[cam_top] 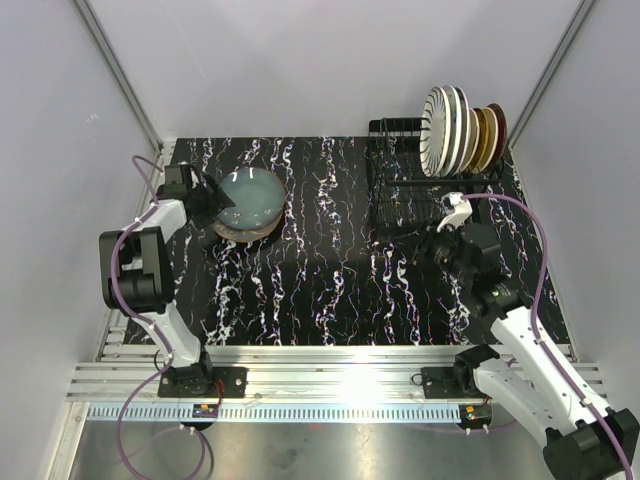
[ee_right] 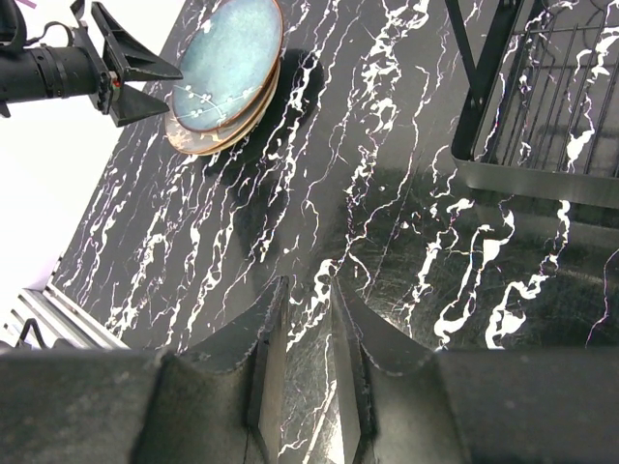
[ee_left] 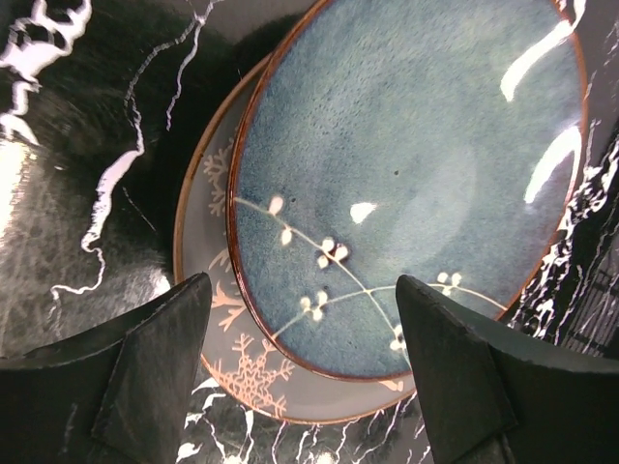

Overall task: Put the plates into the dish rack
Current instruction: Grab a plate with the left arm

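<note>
Overhead, table: a black tabletop with white marble veining (cam_top: pixel 330 300) fills the floor of a white-walled booth.
Overhead, loose plates: a small stack of plates (cam_top: pixel 245 205), round and ceramic, lies flat at the far left of the tabletop.
Overhead, rack: the black wire dish rack (cam_top: pixel 400 205) sits at the far right. The racked plates (cam_top: pixel 460 128) stand on edge in its far end, a black-striped white one foremost and brownish ones behind.
Overhead, left claw: the left gripper (cam_top: pixel 212 200) is at the stack's left edge, its jaws spread.
Overhead, right claw: the right gripper (cam_top: pixel 447 222) hangs by the rack's near end, too small here to read its jaws.
Left wrist, plates: a blue-grey plate (ee_left: pixel 406 184) with a brown rim and white blossom sprigs lies on top. It sits off-centre on a grey plate (ee_left: pixel 218 290) with a snowflake pattern.
Left wrist, claw: the left gripper (ee_left: pixel 302 285) gapes wide and holds nothing. Its dark fingers (ee_left: pixel 155 377) sit either side of the stack's near edge, and whether they touch it I cannot tell.
Right wrist, claw: the right gripper (ee_right: pixel 309 280) shows only a narrow slit between its jaws. Nothing is in it, and bare tabletop (ee_right: pixel 387 222) lies beneath.
Right wrist, beyond: the stack of plates (ee_right: pixel 227 58) is far off at upper left, with the left gripper (ee_right: pixel 169 89) open beside it. A corner of the dish rack (ee_right: pixel 513 179) is at upper right.
</note>
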